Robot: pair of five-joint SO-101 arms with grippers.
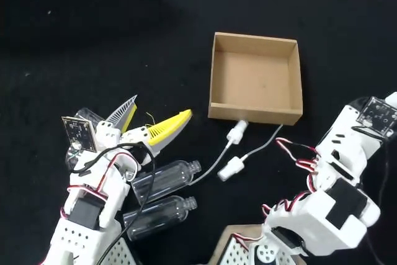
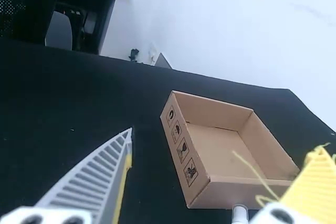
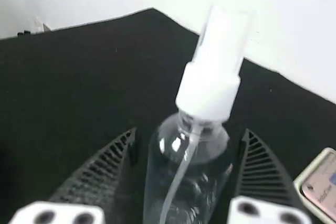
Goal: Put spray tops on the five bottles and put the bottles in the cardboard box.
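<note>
With the job barely begun, the left end effector hangs over the black tabletop, its grey and yellow fingers spread wide with nothing between them. Just beside that arm, two bare bottles lie on their sides, one next to the other, their open necks pointing toward the middle of the tabletop. A clear shape tucked behind the arm's wrist may be another bottle, though it is too hidden to be sure. Past the bottle necks, two loose spray tops rest with their dip tubes trailing, one of them touching or nearly touching the front wall of the cardboard box. The box stands open and holds no bottle. At the far right, the right end effector has its part-open fingers around a capped bottle, not yet closed on it, with the white spray top seated on the neck and its tube running down inside. By this showing, one bottle is fitted and waits for boxing. The two lying bottles need tops, and every bottle has yet to reach the box.
</note>
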